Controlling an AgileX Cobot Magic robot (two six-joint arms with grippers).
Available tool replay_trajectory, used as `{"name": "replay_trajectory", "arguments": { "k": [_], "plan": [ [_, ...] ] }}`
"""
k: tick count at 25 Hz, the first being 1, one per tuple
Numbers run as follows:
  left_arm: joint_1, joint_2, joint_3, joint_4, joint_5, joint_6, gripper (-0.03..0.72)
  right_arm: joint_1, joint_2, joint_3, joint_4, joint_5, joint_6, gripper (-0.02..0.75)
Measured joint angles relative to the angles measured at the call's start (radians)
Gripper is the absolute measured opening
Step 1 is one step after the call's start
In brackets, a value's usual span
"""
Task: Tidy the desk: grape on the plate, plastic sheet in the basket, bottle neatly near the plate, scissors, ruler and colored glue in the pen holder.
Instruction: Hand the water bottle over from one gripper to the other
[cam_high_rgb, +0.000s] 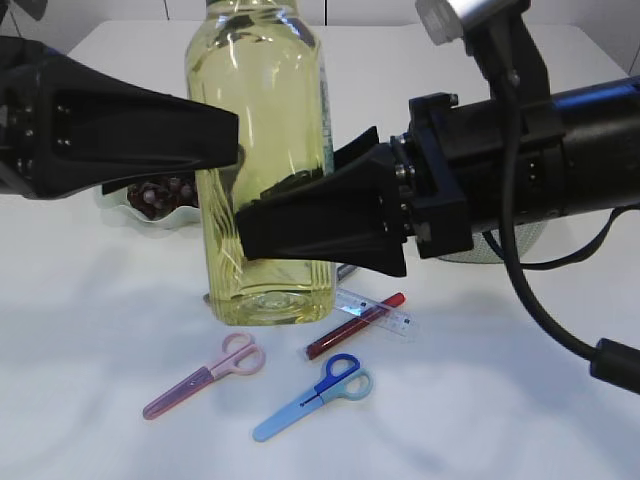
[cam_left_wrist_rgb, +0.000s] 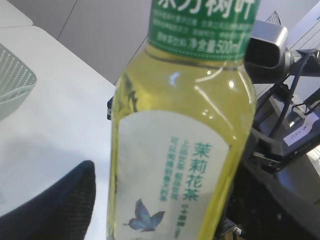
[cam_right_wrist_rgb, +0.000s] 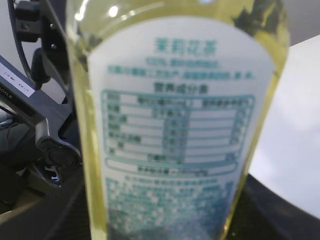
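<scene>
Bottle upright held above white table, right gripper clamped around its body, left gripper spread wide beside it, holding nothing, scissors in front.

A robot lab bench: white table, black arm mounts and cabling around it

I see a white surface filling the frame; at lower centre lie pink scissors, blue scissors, a red glue tube over a clear ruler, and a plate of grapes at middle left
</scene>
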Motion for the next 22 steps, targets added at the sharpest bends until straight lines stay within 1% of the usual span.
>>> {"name": "replay_trajectory", "arguments": {
  "k": [5, 10, 15, 22],
  "plan": [
    [0.000, 0.025, -0.021, -0.001, 0.008, 0.051, 0.607, 0.000, 0.000, 0.000, 0.000, -0.007, 0.021, 0.512],
    [-0.002, 0.060, -0.023, -0.032, 0.047, 0.106, 0.587, 0.000, 0.000, 0.000, -0.009, -0.011, 0.030, 0.512],
    [-0.002, 0.082, -0.023, -0.062, 0.067, 0.115, 0.568, -0.004, 0.000, 0.000, -0.015, -0.015, 0.035, 0.512],
    [-0.002, 0.093, -0.023, -0.086, 0.071, 0.111, 0.569, -0.004, 0.000, 0.000, 0.004, -0.021, 0.041, 0.512]
  ]
}}
